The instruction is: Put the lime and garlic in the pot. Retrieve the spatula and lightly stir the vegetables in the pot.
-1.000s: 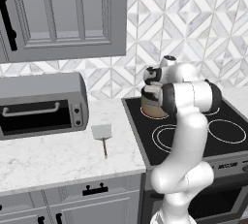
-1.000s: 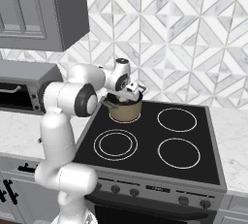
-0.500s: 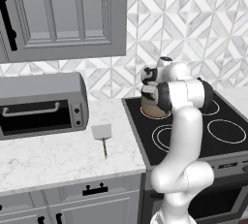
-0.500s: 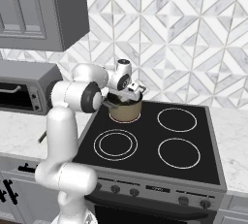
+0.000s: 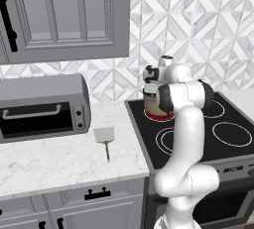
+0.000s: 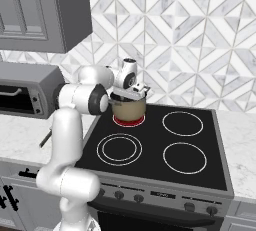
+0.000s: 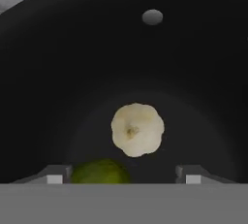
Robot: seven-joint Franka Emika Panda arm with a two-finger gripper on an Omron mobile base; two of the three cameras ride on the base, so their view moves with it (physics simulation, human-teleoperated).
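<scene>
Pincer (image 7: 124, 175) tips of the white robot arm stand wide apart, with nothing held between them, down inside the tan-bronze metal pot (image 6: 129, 110). In the hand view the two small grey tips poke up at the bottom, one on each side.

The arm rises from its base, bends at the elbow, and reaches across to the pot. Its hand (image 6: 130, 87) sits right on top of the pot and points straight down into it. In the left base view the hand (image 5: 155, 74) also sits above the pot (image 5: 155, 105).

The pot stands upright on the back left ring of the black stove top (image 6: 200, 175). That ring glows red under the pot.

Inside the pot's dark bottom (image 7: 58, 72) lie two things. The pale beige-cream garlic bulb (image 7: 137, 129) rests near the middle of the pot floor. The small round yellow-green lime (image 7: 100, 173) lies close beside the garlic, nearer to one pincer tip. It cannot be told if the two are touching.

The spatula (image 5: 105, 139) lies flat on the white marble counter (image 5: 44, 163), well apart from the pot, between the pot and the grey toaster oven (image 5: 42, 106). Its pale square blade points toward the wall. Its thin dark brown handle points toward the front edge of the counter. Its long side runs from back to front.
</scene>
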